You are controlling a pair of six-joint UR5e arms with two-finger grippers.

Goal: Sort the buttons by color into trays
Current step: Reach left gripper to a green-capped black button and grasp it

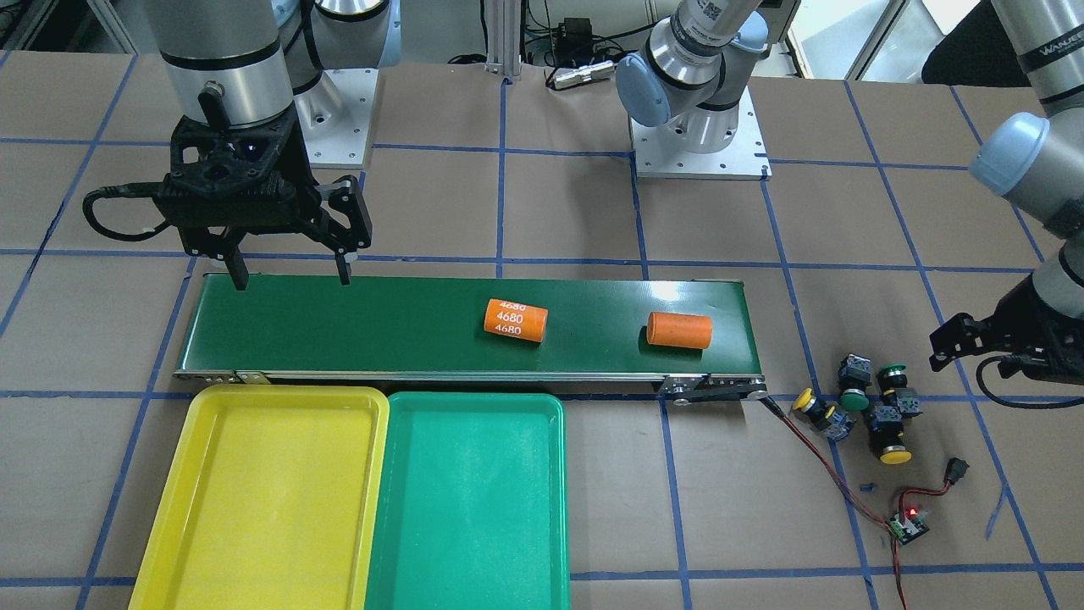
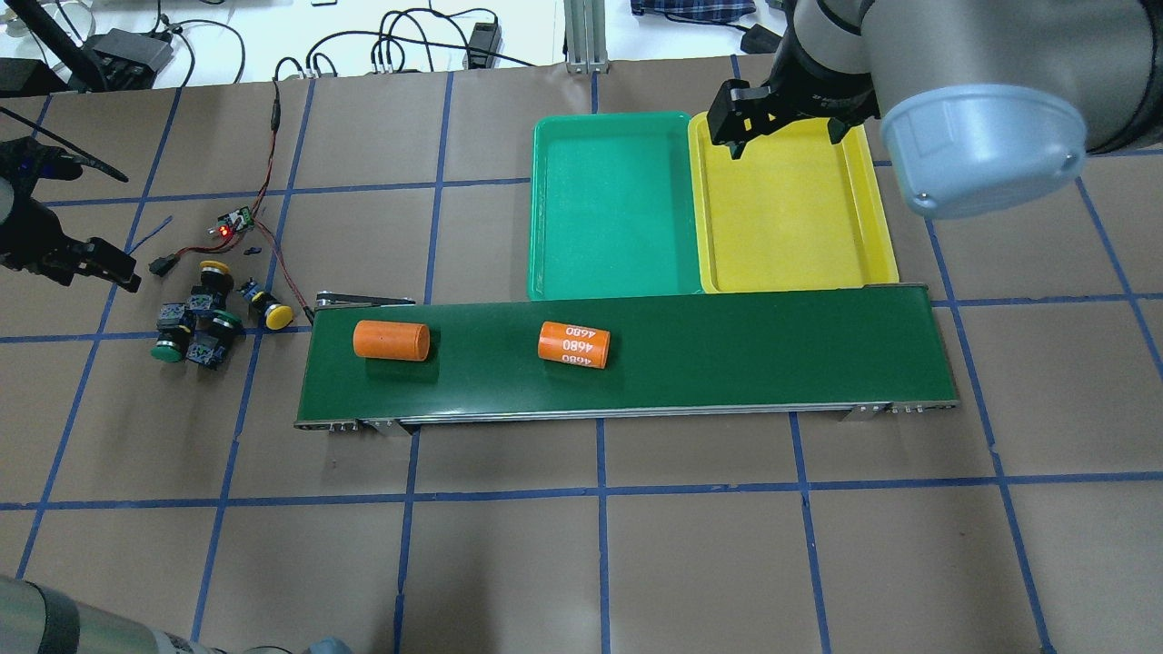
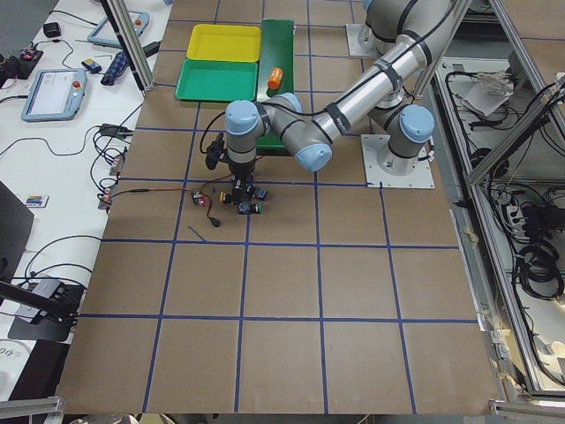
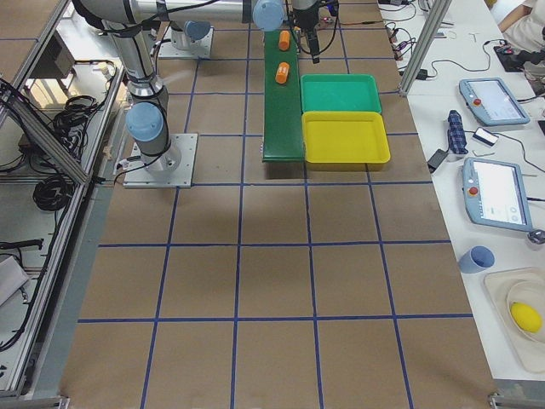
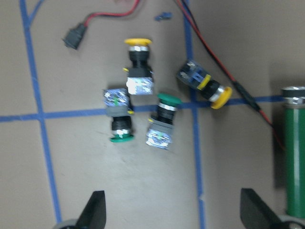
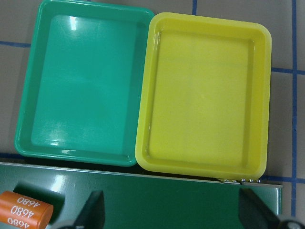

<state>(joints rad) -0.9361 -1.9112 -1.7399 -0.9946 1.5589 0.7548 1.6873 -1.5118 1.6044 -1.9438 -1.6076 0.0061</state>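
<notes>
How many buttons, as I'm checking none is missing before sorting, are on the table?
4, all in one cluster on the table off the belt's end: one yellow button, another yellow, one green button, another green. None seems hidden.

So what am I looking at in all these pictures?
It is a robot with two arms at a table, each ending in a two-fingered pincer. Four cameras watch from around the table; two sit on the wrists, looking down at the work. The left pincer hangs open near four small push buttons lying on the table, two yellow-capped, two green-capped. The right pincer is open above the tray end of a dark green conveyor belt carrying two orange cylinders. Beside the belt sit a yellow tray and a green tray, both empty. Nothing is held.
</notes>
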